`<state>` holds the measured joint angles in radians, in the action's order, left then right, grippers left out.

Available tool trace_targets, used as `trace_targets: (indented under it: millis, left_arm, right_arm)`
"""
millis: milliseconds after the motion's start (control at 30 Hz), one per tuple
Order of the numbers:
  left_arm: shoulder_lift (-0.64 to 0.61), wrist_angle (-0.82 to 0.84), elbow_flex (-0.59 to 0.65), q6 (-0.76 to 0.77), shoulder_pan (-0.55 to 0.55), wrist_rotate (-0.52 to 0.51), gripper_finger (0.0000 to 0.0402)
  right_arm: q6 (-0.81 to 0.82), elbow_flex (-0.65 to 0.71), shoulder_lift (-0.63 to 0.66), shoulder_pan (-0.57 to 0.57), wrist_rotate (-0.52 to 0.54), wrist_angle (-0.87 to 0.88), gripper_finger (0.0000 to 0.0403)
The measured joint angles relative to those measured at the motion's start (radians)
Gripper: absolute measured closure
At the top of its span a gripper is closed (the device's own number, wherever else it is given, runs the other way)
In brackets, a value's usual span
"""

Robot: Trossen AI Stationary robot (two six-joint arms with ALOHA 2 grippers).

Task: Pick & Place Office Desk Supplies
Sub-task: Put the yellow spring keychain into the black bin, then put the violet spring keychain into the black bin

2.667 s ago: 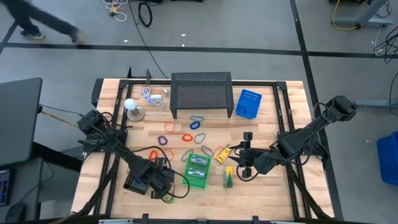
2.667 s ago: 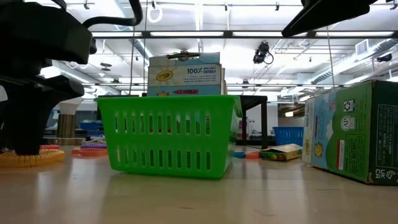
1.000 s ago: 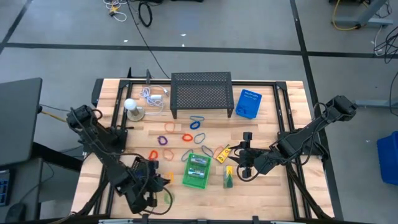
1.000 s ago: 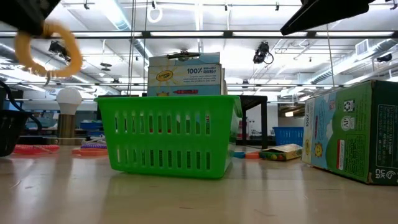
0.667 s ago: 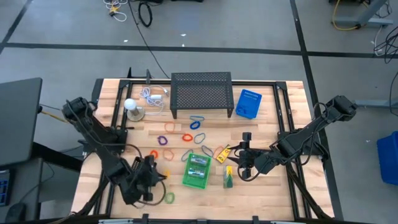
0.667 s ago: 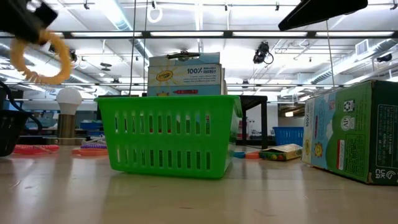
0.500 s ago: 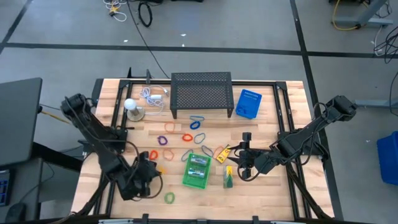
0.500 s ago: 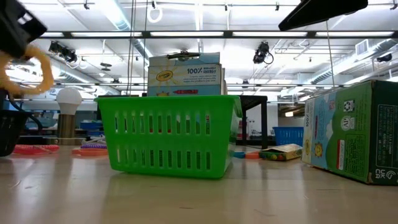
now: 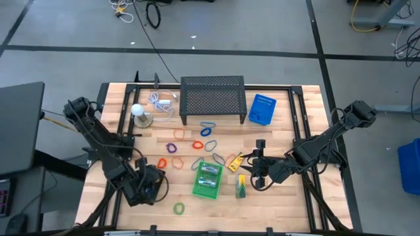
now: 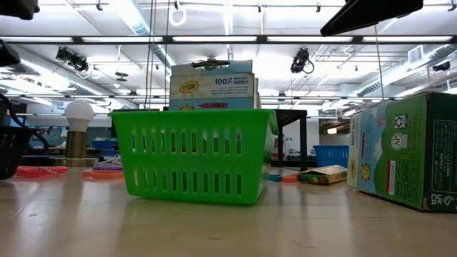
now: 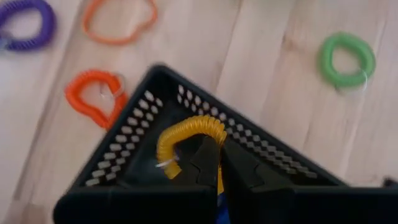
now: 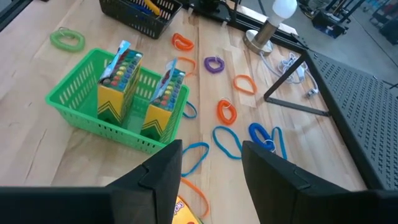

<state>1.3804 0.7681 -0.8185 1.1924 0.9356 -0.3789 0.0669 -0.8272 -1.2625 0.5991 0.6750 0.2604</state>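
My left gripper (image 9: 149,185) hangs shut over the black mesh basket (image 9: 136,194) at the table's near left, holding a yellow coil loop (image 11: 189,134). A green loop (image 9: 178,208) lies near the front edge. Orange, purple and blue loops (image 9: 197,144) lie scattered mid-table. The green basket (image 9: 209,179) holds two yellow crayon boxes (image 12: 118,78) standing on end. My right gripper (image 9: 252,172) waits open to the right of it, above another crayon box (image 9: 241,187) that lies flat; a further one (image 9: 233,161) lies beside it. My left gripper pinches one spot of the yellow loop's ring (image 11: 214,140) between its two fingers, coming steeply from above. The rest of the loop sticks out to one side over the inside of the black basket (image 11: 124,155). Whether it touches the basket, I cannot tell.
A black mesh shelf (image 9: 212,98) stands at the far middle, a blue box (image 9: 262,109) to its right, a white ball on a stand (image 9: 137,110) and a white coiled cable (image 9: 163,100) to its left. In the low view a crayon box (image 10: 403,150) stands right of the green basket (image 10: 193,153).
My left gripper has carried the yellow loop from beside the green basket toward the table's left edge, to a place over the black basket, and has rolled its wrist on the way. In the low view the loop went left, sank a little, then left the picture.
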Motion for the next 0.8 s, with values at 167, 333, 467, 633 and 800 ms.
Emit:
trace_targets:
  millis: [167, 333, 467, 633, 800]
  left_arm:
    - [0.000, 0.020, 0.000, 0.017, -0.001, 0.080, 0.0395]
    - [0.000, 0.018, 0.000, 0.020, -0.001, 0.110, 0.0373]
    - [0.000, 0.015, 0.000, 0.026, 0.001, 0.111, 0.0344]
    - [0.000, 0.015, 0.000, 0.041, 0.001, 0.137, 0.0312]
    - [0.000, 0.015, 0.000, 0.042, 0.001, 0.113, 0.0273]
  right_arm:
    - [0.000, 0.000, 0.000, 0.000, 0.000, 0.001, 0.0227]
    - [0.000, 0.000, 0.000, 0.000, -0.001, 0.002, 0.0227]
    - [0.000, 0.000, 0.000, 0.000, -0.001, 0.003, 0.0227]
    - [0.000, 0.000, 0.000, 0.000, -0.005, 0.006, 0.0227]
    - [0.000, 0.000, 0.000, 0.000, -0.008, 0.008, 0.0227]
